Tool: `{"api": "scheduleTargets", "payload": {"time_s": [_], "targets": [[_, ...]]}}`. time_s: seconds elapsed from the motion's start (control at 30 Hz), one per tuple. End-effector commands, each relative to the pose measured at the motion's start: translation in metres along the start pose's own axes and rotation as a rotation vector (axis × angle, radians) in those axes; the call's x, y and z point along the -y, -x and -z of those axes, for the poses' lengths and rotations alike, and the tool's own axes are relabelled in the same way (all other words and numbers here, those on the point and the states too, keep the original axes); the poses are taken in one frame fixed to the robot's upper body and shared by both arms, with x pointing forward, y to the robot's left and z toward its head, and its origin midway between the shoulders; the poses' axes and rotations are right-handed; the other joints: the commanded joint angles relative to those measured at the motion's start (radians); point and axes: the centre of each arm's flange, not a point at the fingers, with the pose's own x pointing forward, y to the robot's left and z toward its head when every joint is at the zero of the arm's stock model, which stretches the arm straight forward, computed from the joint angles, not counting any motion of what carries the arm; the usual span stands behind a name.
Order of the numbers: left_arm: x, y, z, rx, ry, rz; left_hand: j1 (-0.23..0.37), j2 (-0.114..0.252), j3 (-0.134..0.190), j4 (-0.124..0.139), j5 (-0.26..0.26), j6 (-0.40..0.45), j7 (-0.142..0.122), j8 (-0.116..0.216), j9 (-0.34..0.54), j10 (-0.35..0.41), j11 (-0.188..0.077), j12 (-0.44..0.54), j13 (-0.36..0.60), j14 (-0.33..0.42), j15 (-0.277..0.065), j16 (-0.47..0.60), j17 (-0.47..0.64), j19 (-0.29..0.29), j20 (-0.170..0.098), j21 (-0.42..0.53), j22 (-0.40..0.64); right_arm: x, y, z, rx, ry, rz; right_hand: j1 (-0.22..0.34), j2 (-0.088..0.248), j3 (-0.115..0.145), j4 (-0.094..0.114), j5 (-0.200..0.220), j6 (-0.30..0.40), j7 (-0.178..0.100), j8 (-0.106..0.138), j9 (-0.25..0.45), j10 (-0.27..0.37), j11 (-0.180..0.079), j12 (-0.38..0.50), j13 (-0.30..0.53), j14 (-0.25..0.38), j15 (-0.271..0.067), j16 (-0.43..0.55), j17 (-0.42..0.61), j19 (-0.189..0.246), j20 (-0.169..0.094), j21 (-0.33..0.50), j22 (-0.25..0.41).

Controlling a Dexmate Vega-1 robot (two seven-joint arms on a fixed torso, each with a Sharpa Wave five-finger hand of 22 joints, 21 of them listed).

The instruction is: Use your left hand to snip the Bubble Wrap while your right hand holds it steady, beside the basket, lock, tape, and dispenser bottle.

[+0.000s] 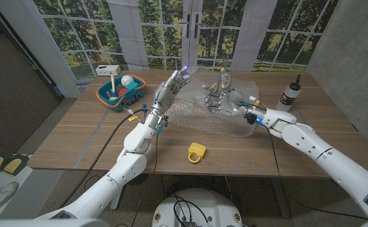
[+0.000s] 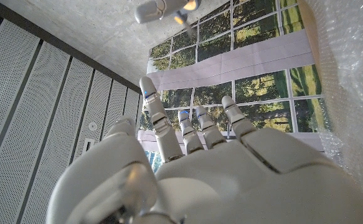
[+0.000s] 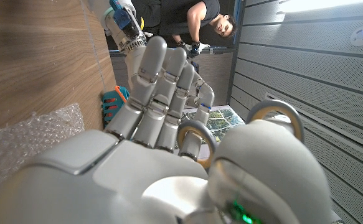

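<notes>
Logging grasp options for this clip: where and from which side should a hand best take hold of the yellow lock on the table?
Probably by its yellow body, from above. The lock lies flat on the wooden table near the front edge, apart from the bubble wrap, with bare wood on every side. Fingers could likely close across its short sides; the shackle is too small to judge.

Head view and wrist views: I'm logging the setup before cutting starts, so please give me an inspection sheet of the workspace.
Surface: wooden table.
Job's things: Bubble Wrap spread mid-table; ringed handles, seemingly scissors, on the right robot hand.
Clutter: basket back left; yellow lock near front edge; dispenser bottle back right; tape not made out.
Robot hands: left robot hand raised, fingers apart, holding nothing; right robot hand over the wrap, fingers through the handles.
Cables: black cable along left arm.
Surroundings: windows behind; person in right wrist view.
</notes>
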Motion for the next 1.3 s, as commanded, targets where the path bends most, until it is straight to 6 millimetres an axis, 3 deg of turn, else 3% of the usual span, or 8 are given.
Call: {"api": "scheduleTargets", "payload": {"time_s": [0.03, 0.27, 0.43, 0.5, 0.57, 0.73, 0.8, 1.3], "targets": [[-0.006, -0.003, 0.006, -0.006, 0.009, -0.003, -0.007, -0.001, 0.009, -0.003, 0.000, 0.012, 0.003, 0.000, 0.003, 0.011, -0.006, 0.011, 0.002, 0.011, -0.085, 0.005, 0.004, 0.005, -0.001, 0.000, 0.004, 0.005, -0.004, -0.008, -0.010, 0.045, -0.031, -0.034, -0.014, -0.005, 0.002, 0.005, -0.110, 0.077, -0.027, 0.004, -0.017, 0.014, -0.030, -0.016, -0.020, -0.029, -0.003, -0.002, -0.010, -0.016, -0.019, 0.003], [-0.007, -0.003, 0.007, -0.012, 0.008, -0.010, -0.008, -0.001, 0.010, -0.004, 0.000, 0.012, 0.003, -0.001, 0.003, 0.015, -0.007, 0.012, 0.001, 0.014, -0.087, 0.005, 0.003, 0.006, -0.001, -0.001, 0.004, 0.009, -0.005, -0.011, -0.039, 0.086, -0.042, -0.039, -0.012, 0.002, -0.003, 0.010, -0.124, 0.085, -0.040, 0.005, -0.013, 0.015, -0.044, -0.025, -0.017, -0.031, 0.002, -0.001, -0.007, -0.011, -0.028, 0.005], [-0.007, -0.003, 0.008, -0.017, 0.009, -0.016, -0.009, -0.001, 0.011, -0.004, 0.000, 0.011, 0.002, -0.003, 0.003, 0.016, -0.008, 0.012, 0.001, 0.016, -0.089, 0.006, 0.003, 0.007, 0.000, -0.002, 0.004, 0.010, -0.006, -0.014, -0.057, 0.105, -0.031, -0.026, -0.005, 0.011, -0.011, 0.015, -0.114, 0.120, -0.042, 0.005, -0.002, 0.020, -0.053, -0.031, -0.019, -0.030, 0.003, -0.006, -0.006, -0.011, -0.035, 0.006], [-0.007, -0.003, 0.008, -0.019, 0.014, -0.017, -0.009, -0.001, 0.011, -0.005, 0.000, 0.011, 0.003, -0.003, 0.003, 0.016, -0.009, 0.012, 0.000, 0.016, -0.089, 0.006, 0.003, 0.008, 0.000, -0.002, 0.004, 0.010, -0.007, -0.014, -0.054, 0.101, -0.043, -0.002, 0.010, 0.024, -0.022, 0.020, -0.061, 0.134, -0.028, 0.006, 0.025, 0.011, -0.061, -0.039, -0.015, -0.036, 0.009, -0.008, 0.001, -0.015, -0.044, 0.007], [-0.007, -0.003, 0.008, -0.021, 0.014, -0.016, -0.009, -0.001, 0.012, -0.005, 0.000, 0.012, 0.006, -0.003, 0.003, 0.017, -0.009, 0.013, 0.000, 0.016, -0.088, 0.006, 0.003, 0.008, 0.000, -0.002, 0.004, 0.009, -0.007, -0.015, -0.067, 0.118, -0.033, 0.002, 0.012, 0.025, -0.024, 0.021, -0.060, 0.137, -0.030, 0.007, 0.043, 0.009, -0.061, -0.041, -0.008, -0.038, 0.012, -0.012, 0.009, -0.020, -0.045, 0.007], [-0.006, -0.003, 0.008, -0.022, 0.017, -0.016, -0.010, -0.001, 0.013, -0.006, 0.000, 0.011, 0.004, -0.005, 0.003, 0.019, -0.009, 0.013, 0.000, 0.017, -0.088, 0.006, 0.003, 0.010, 0.000, -0.003, 0.004, 0.009, -0.008, -0.015, -0.072, 0.127, -0.058, 0.051, 0.043, 0.043, -0.039, 0.024, 0.055, 0.148, 0.005, 0.014, 0.098, 0.001, -0.079, -0.047, 0.010, -0.053, 0.026, -0.017, 0.021, -0.033, -0.062, 0.008], [-0.007, -0.002, 0.008, -0.023, 0.017, -0.017, -0.011, -0.001, 0.013, -0.007, 0.000, 0.011, 0.004, -0.005, 0.003, 0.018, -0.010, 0.013, -0.001, 0.017, -0.088, 0.005, 0.003, 0.011, 0.000, -0.003, 0.004, 0.007, -0.008, -0.015, -0.068, 0.131, -0.065, 0.054, 0.041, 0.041, -0.040, 0.022, 0.024, 0.157, -0.010, 0.014, 0.103, 0.002, -0.087, -0.048, 0.010, -0.051, 0.022, -0.026, 0.024, -0.034, -0.066, 0.008], [-0.016, 0.004, 0.003, -0.039, -0.002, -0.041, -0.014, -0.001, 0.017, -0.009, 0.000, 0.009, 0.006, -0.010, 0.004, 0.028, -0.009, 0.017, -0.003, 0.033, -0.087, 0.010, 0.003, 0.017, -0.002, -0.004, 0.004, 0.003, -0.006, -0.016, -0.112, 0.144, -0.073, 0.043, 0.037, 0.031, -0.035, 0.019, 0.039, 0.181, -0.011, 0.014, 0.115, 0.005, -0.103, -0.050, 0.011, -0.048, 0.022, -0.035, 0.030, -0.034, -0.075, 0.008]]}}
